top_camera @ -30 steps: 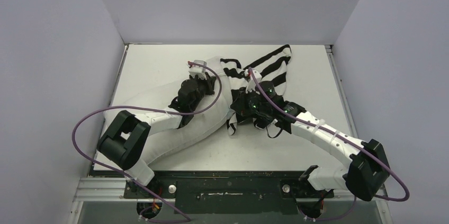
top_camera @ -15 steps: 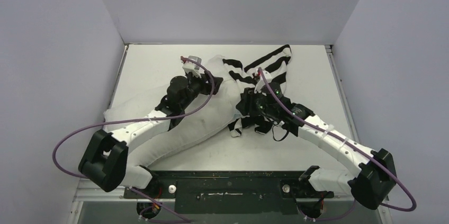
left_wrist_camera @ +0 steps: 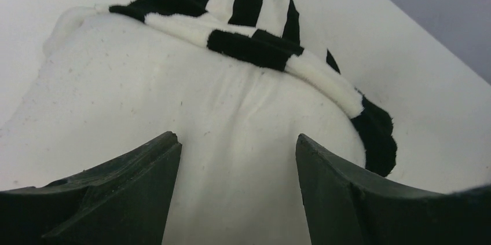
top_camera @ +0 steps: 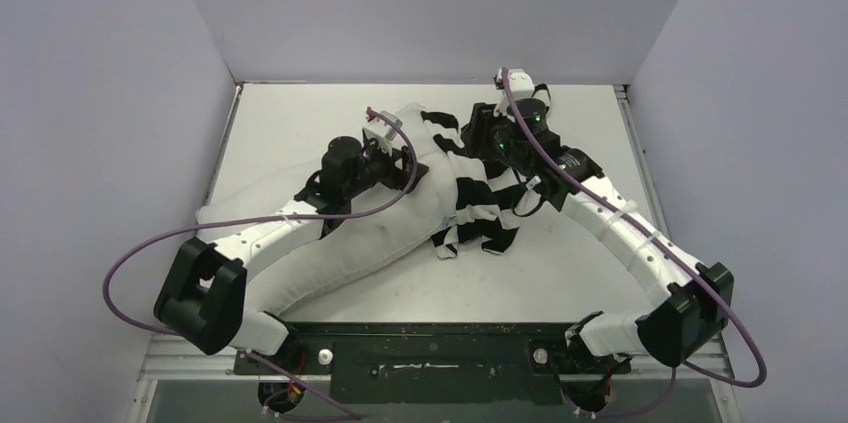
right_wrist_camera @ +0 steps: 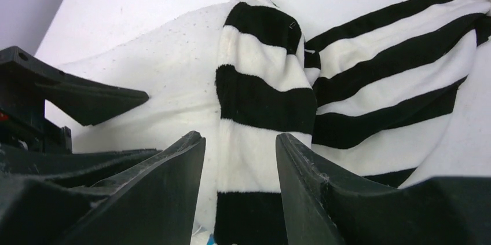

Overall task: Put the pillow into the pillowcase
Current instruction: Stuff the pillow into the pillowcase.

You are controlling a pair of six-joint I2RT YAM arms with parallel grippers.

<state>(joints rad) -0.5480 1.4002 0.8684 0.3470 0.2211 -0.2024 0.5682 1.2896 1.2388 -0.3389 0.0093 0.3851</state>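
Observation:
The off-white pillow lies diagonally from the near left to the middle of the table. The striped pillowcase is bunched over its far right end and trails toward the near side. My left gripper hovers open just above the bare pillow, short of the pillowcase's rolled edge, holding nothing. From the far side, my right gripper points down at a striped fold draped over the pillow. It is open, with cloth below the gap but none pinched. Both left fingers show beside it.
The white table is boxed in by grey walls on three sides. A black rail with both arm bases runs along the near edge. Purple cables loop off each arm.
Both grippers have opened and let go of the cloth. My right arm has swung up to the far side of the table. The pillowcase lies about as far over the pillow's end as before.

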